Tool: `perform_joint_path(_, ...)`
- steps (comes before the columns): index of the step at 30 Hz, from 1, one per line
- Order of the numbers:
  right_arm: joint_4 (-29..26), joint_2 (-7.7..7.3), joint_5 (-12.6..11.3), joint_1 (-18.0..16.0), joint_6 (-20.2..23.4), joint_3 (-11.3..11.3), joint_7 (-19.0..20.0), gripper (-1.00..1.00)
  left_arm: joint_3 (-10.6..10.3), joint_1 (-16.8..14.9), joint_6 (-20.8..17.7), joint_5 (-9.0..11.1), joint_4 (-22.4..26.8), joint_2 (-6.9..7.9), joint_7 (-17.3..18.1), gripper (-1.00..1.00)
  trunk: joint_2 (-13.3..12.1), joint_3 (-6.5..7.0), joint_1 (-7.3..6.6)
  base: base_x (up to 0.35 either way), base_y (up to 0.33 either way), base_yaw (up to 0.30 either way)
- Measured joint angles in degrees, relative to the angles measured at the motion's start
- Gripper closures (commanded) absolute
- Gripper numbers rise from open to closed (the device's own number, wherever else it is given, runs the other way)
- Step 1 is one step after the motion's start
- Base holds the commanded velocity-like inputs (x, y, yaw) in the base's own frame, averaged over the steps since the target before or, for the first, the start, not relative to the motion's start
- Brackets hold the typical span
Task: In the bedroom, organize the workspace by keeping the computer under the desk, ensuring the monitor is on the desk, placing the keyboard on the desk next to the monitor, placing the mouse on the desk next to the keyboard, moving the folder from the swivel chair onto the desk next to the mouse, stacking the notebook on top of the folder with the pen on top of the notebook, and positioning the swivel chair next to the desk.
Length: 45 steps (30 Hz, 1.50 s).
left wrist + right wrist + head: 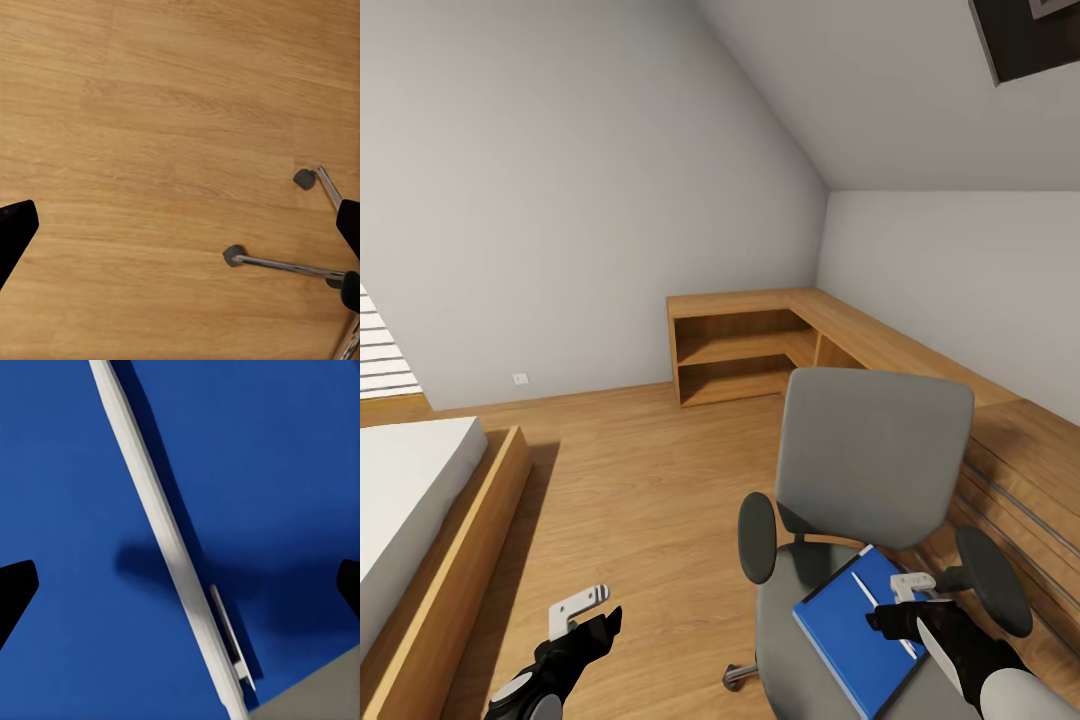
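Nearest the camera, at the head view's lower left, the left gripper hangs over bare wood floor, its fingers spread and empty; its wrist view shows two castors on chrome legs of the swivel chair. One white-topped bed in a wood frame sits at the left edge. One grey swivel chair with two black armrests stands lower right of centre. On its seat lie one bright-blue folder and one slim white-silver pen with a clip, resting on the folder. The right gripper hovers just above the pen, fingers wide apart, holding nothing. Wooden corner shelving runs behind the chair.
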<state>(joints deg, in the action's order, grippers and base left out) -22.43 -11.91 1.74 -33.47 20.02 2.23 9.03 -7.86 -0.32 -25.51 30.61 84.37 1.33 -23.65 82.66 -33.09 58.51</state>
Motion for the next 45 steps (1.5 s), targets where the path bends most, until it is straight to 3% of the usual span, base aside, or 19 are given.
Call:
perform_joint_path(27,-0.04,-0.01,0.01,0.00,-0.06,0.00,-0.06,-1.00,0.00,0.00,0.00,0.02,0.00,0.00,-0.01,-1.00,0.00,0.00,0.00,0.000,0.000,0.000)
perform_joint_path(33,-0.04,-0.05,0.05,0.00,-0.11,0.00,-0.06,-1.00,0.00,0.00,0.00,0.01,0.00,-0.02,-0.09,-1.00,2.39,-1.07,1.31,0.000,0.000,0.000)
perform_joint_path(45,-0.04,-0.08,0.05,0.00,-0.13,-0.01,-0.08,-1.00,0.00,0.00,0.00,0.00,0.00,-0.01,-0.04,-1.00,2.41,-1.08,1.32,0.000,0.000,0.000)
